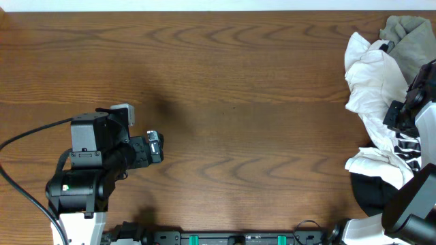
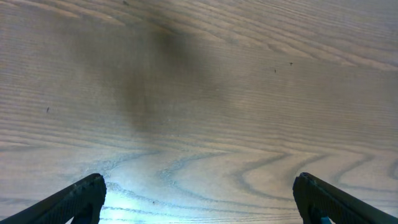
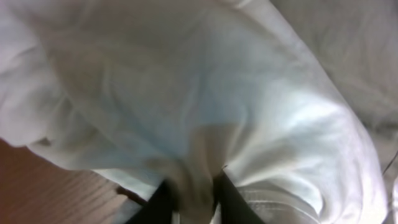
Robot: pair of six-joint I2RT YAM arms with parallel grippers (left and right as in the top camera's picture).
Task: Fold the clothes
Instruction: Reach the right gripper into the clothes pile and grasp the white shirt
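Observation:
A pile of clothes lies at the table's right edge: a crumpled white garment (image 1: 368, 75), a grey-olive garment (image 1: 409, 34) behind it and a black-and-white striped piece (image 1: 409, 146) lower down. My right gripper (image 1: 402, 116) sits in the pile, its fingers pinched on a fold of the white garment (image 3: 193, 193), which fills the right wrist view (image 3: 186, 87). My left gripper (image 1: 155, 146) is open and empty at the lower left, over bare wood (image 2: 199, 124), far from the clothes.
The brown wooden table (image 1: 238, 102) stretches between the two arms. A black cable (image 1: 27, 136) runs along the left edge by the left arm's base. A dark garment (image 1: 371, 194) lies at the pile's lower end.

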